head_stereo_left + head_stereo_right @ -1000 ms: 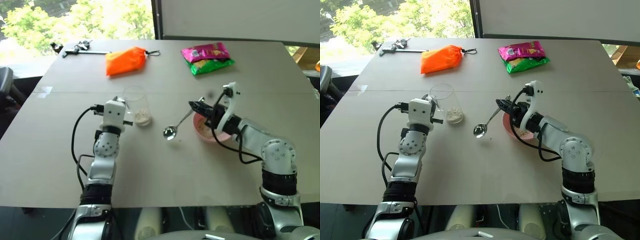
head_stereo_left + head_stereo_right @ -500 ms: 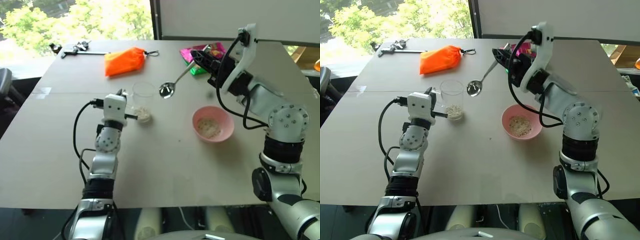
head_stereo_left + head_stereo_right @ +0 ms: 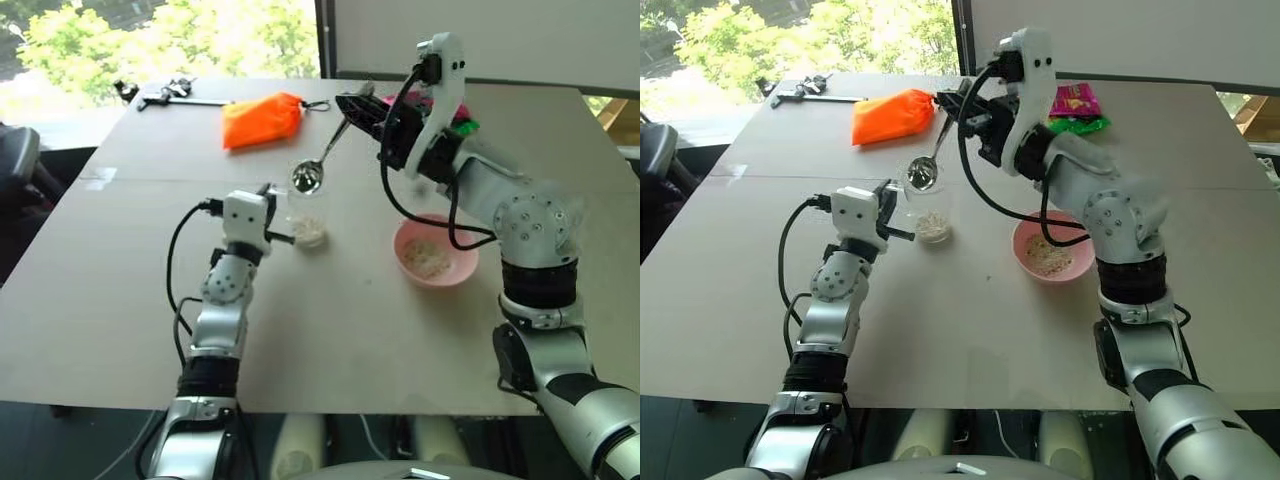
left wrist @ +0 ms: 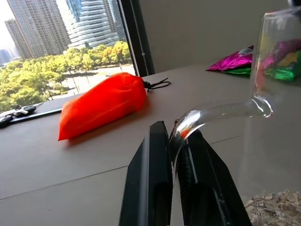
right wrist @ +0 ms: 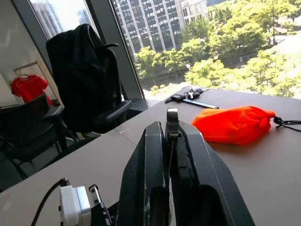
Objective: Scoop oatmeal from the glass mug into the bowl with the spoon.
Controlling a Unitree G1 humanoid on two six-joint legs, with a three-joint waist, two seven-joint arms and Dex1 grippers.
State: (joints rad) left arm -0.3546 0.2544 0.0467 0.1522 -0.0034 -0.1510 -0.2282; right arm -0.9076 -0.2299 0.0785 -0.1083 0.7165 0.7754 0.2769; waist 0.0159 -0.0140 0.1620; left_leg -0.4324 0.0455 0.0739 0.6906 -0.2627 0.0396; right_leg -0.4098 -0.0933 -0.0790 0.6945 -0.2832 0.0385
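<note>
Grey table (image 3: 120, 300), orange bag (image 3: 262, 119), sunlit window (image 3: 150, 40)

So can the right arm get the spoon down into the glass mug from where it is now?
Probably yes. The spoon, clamped in the right gripper, hangs with its head right over the open rim of the glass mug. The left gripper grips the mug's handle from the side, leaving the top free.

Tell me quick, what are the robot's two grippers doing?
Left gripper: shut on the glass mug handle.
Right gripper: shut on the spoon handle.
</note>
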